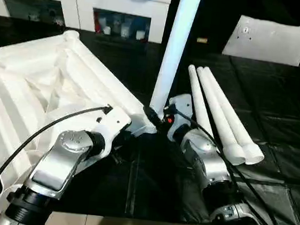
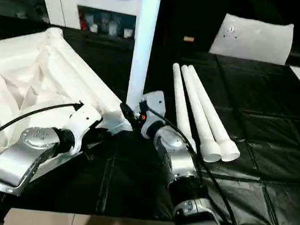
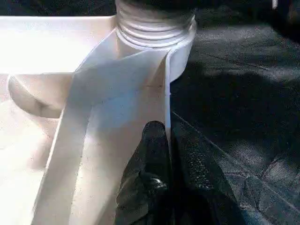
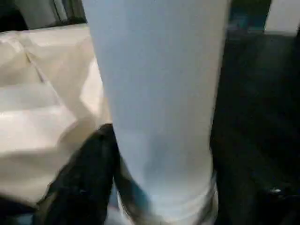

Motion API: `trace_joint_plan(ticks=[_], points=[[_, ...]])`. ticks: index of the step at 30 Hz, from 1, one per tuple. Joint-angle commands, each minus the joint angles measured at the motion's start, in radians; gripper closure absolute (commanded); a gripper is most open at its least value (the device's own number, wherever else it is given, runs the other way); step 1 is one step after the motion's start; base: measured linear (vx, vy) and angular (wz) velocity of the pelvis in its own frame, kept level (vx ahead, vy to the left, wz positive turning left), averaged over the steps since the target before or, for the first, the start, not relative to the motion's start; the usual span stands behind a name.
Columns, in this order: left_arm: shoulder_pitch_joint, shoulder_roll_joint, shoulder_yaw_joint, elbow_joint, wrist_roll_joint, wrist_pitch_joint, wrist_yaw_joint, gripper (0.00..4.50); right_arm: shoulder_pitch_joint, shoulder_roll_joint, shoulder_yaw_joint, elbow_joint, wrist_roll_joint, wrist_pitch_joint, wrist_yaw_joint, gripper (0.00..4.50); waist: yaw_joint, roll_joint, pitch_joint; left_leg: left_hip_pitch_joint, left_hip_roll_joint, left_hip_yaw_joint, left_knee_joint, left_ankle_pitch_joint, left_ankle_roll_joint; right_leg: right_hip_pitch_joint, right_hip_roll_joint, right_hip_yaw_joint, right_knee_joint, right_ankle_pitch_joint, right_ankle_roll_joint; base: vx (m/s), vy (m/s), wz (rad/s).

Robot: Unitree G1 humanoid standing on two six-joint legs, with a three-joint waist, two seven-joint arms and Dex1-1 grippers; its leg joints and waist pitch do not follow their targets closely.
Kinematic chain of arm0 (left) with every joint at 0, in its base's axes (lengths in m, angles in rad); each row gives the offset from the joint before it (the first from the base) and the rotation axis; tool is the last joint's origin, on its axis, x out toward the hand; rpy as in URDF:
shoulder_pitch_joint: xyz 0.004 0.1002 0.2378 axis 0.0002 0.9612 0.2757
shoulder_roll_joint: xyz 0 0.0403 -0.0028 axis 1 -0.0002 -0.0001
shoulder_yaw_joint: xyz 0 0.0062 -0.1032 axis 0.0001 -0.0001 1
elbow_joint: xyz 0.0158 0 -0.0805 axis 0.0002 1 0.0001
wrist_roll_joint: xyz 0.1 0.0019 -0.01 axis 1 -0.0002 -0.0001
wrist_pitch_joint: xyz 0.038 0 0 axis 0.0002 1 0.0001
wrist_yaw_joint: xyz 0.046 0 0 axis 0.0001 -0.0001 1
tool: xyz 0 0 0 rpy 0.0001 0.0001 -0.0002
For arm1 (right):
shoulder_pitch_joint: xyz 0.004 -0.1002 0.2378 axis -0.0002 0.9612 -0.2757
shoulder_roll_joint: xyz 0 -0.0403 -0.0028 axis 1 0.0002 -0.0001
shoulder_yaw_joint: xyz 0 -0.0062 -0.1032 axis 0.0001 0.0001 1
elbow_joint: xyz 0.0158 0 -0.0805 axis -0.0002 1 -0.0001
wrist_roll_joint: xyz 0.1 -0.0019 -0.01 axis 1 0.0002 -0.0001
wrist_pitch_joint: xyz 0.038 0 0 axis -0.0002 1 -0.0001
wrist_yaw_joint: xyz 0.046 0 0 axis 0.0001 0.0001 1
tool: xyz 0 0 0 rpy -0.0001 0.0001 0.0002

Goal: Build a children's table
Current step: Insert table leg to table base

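Looked forward and down from head height over both forearms in the two eye views, sharing the upright leg [image 1: 174, 45] standing in the tabletop [image 1: 29, 83] corner. Sat very close to that leg in the right wrist view, facing its base. Faced the same corner socket [image 3: 157, 28] from along the tabletop's edge wall in the left wrist view.

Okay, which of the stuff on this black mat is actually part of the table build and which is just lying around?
Part of the job:
- tabletop, lying underside up
- upright leg, standing in the tabletop's near corner socket
- three spare legs, lying side by side on the mat

Just lying about:
- white pillow-like block at the far right
- white cabinet behind the mat
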Motion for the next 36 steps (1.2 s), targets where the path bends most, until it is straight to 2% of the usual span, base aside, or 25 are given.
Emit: trace_joint_plan(ticks=[1,6,7,9,10,12,13,17,23,26,31,36], points=[[-0.032,0.008,0.020,0.013,-0.002,-0.065,0.012,4.50,0.058,-0.014,0.016,0.037,-0.017,0.060,0.025,1.13,0.003,0.010,-0.041,-0.011,0.027,-0.003,-0.071,-0.206,0.049,0.043,-0.085,0.059,-0.084,-0.339,-0.141,0.000,0.000,0.00],[-0.033,0.041,0.005,0.045,-0.001,-0.109,-0.014,4.50,0.103,-0.048,0.007,-0.047,0.005,0.075,0.070,0.69,0.010,0.009,-0.042,-0.013,0.025,-0.001,-0.069,-0.185,0.060,0.046,-0.083,0.059,-0.084,-0.325,-0.139,0.000,0.000,0.00],[-0.032,0.058,-0.001,0.067,-0.010,-0.154,-0.048,4.50,0.120,-0.066,0.003,-0.086,0.016,0.087,0.088,0.59,0.013,0.009,-0.043,-0.014,0.024,-0.001,-0.068,-0.174,0.063,0.049,-0.084,0.059,-0.086,-0.319,-0.135,0.000,0.000,0.00],[-0.031,0.072,-0.005,0.086,-0.015,-0.185,-0.076,4.50,0.133,-0.080,-0.002,-0.119,0.028,0.099,0.101,0.35,0.013,0.012,-0.047,-0.013,0.026,0.000,-0.066,-0.151,0.064,0.048,-0.084,0.059,-0.081,-0.284,-0.144,0.000,0.000,0.00],[-0.031,0.076,-0.006,0.091,-0.016,-0.192,-0.082,4.50,0.136,-0.083,-0.004,-0.127,0.032,0.103,0.104,0.35,0.014,0.010,-0.049,-0.014,0.025,0.002,-0.064,-0.128,0.069,0.051,-0.082,0.059,-0.077,-0.247,-0.154,0.000,0.000,0.00],[-0.032,0.101,-0.016,0.128,-0.019,-0.247,-0.125,4.50,0.153,-0.106,-0.013,-0.183,0.054,0.122,0.132,0.12,0.015,0.011,-0.051,-0.015,0.028,0.003,-0.062,-0.094,0.079,0.052,-0.083,0.058,-0.068,-0.190,-0.170,0.000,0.000,0.00],[-0.035,0.132,-0.034,0.166,-0.019,-0.304,-0.174,4.50,0.172,-0.132,-0.011,-0.242,0.068,0.135,0.170,0.04,0.017,0.013,-0.051,-0.013,0.026,0.003,-0.061,-0.090,0.084,0.053,-0.082,0.057,-0.071,-0.188,-0.167,0.000,0.000,0.00],[-0.047,0.190,-0.065,0.244,-0.011,-0.411,-0.267,4.50,0.213,-0.195,0.006,-0.376,0.106,0.170,0.274,0.04,0.025,0.014,-0.053,-0.008,0.027,0.007,-0.059,-0.082,0.098,0.054,-0.081,0.059,-0.067,-0.154,-0.166,0.000,0.000,0.00],[-0.061,0.211,-0.067,0.302,-0.031,-0.496,-0.351,4.50,0.220,-0.253,0.016,-0.455,0.120,0.189,0.344,0.04,0.032,0.013,-0.058,-0.007,0.029,0.008,-0.057,-0.067,0.087,0.057,-0.084,0.061,-0.058,-0.118,-0.189,0.000,0.000,0.00],[-0.083,0.225,-0.076,0.350,-0.076,-0.599,-0.469,4.50,0.211,-0.344,0.032,-0.518,0.129,0.235,0.438,0.04,0.046,0.009,-0.059,-0.003,0.027,0.011,-0.055,-0.062,0.092,0.058,-0.083,0.062,-0.057,-0.118,-0.184,0.000,0.000,0.00],[-0.100,0.246,-0.107,0.349,-0.090,-0.618,-0.565,4.50,0.182,-0.425,0.056,-0.501,0.093,0.215,0.527,0.04,0.057,0.009,-0.062,-0.003,0.032,0.011,-0.053,-0.066,0.084,0.058,-0.087,0.061,-0.053,-0.134,-0.185,0.000,0.000,0.00],[-0.115,0.249,-0.127,0.353,-0.100,-0.664,-0.641,4.50,0.159,-0.470,0.086,-0.474,0.093,0.207,0.627,0.04,0.067,0.006,-0.064,-0.002,0.032,0.012,-0.049,-0.077,0.084,0.059,-0.090,0.061,-0.051,-0.141,-0.189,0.000,0.000,0.00]])
